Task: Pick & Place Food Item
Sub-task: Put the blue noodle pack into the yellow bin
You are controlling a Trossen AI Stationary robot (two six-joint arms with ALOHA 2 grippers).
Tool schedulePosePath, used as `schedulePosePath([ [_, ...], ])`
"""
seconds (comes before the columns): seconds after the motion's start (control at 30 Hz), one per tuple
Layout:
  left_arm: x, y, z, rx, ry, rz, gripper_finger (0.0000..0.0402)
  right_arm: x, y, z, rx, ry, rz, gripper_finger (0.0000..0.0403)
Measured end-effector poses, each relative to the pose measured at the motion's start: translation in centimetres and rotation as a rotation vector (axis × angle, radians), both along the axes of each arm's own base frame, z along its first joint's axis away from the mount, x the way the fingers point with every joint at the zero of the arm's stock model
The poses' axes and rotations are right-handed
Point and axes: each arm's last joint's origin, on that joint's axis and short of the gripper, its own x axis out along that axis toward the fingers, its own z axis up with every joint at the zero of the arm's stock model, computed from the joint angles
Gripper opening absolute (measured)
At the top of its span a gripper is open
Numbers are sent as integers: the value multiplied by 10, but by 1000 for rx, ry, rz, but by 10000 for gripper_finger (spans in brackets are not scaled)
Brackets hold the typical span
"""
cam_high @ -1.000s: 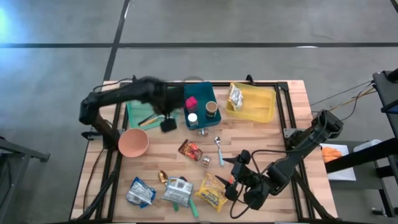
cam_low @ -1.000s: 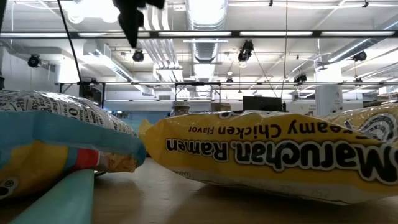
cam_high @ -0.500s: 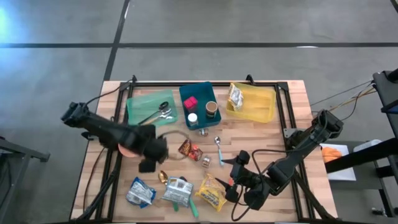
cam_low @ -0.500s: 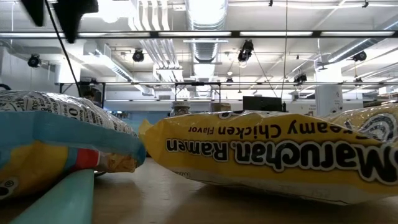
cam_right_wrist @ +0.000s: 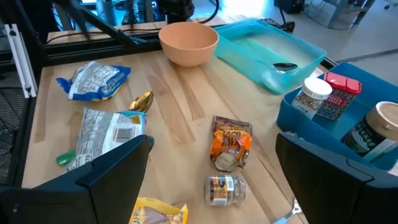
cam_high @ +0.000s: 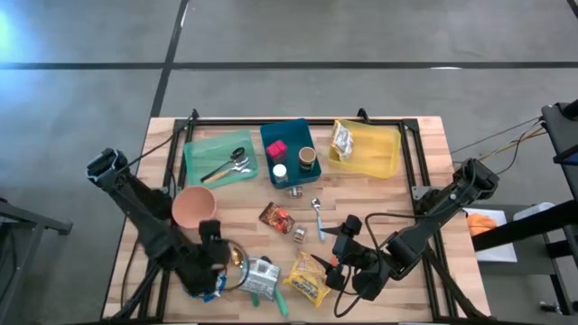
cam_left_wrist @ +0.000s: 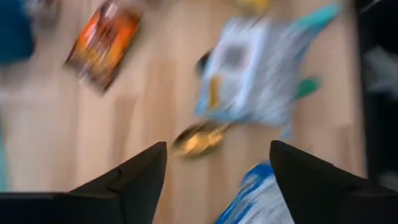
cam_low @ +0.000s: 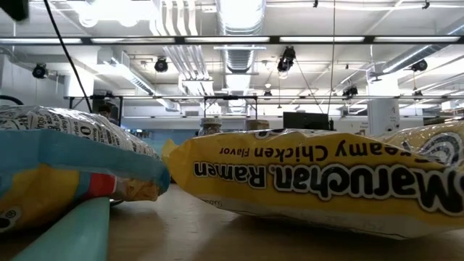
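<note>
1. two fingers of the left gripper (cam_high: 214, 271) stand spread, holding nothing, over the blue-and-white snack bag (cam_high: 200, 279) at the table's seven o'clock corner.
2. at its three o'clock lie a gold spoon (cam_high: 237, 256) and a ramen packet (cam_high: 308, 278).
3. right gripper (cam_high: 336, 259) waits, spread, at five o'clock.
4. nothing is picked yet; grasping and placing remain, probably into the yellow bin (cam_high: 375, 155).

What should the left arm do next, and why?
Probably lower onto the blue-and-white snack bag. The left end effector hangs with its fingers apart well above that bag near the table's front edge, beside the gold spoon, not gripping anything.
</note>
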Motion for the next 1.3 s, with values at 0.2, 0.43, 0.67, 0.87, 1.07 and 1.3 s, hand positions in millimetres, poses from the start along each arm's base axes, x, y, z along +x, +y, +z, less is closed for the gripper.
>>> schedulePosePath([
  [0.2,-5,-13,-3,-203,-151,33,250,0,0,0,-5,3,4,349],
  [0.43,-12,-13,-28,-281,69,63,247,2,0,6,-4,-8,8,349],
  [0.67,-10,-19,-42,-270,166,67,247,2,1,7,-4,-9,8,349],
  [0.87,-5,-27,-63,-227,257,39,247,1,1,7,-1,-10,8,349],
  [1.07,-1,-32,-81,-169,307,4,247,1,1,7,13,-12,6,349],
  [1.3,4,-35,-90,-154,310,-23,247,2,1,6,23,-7,14,349],
])
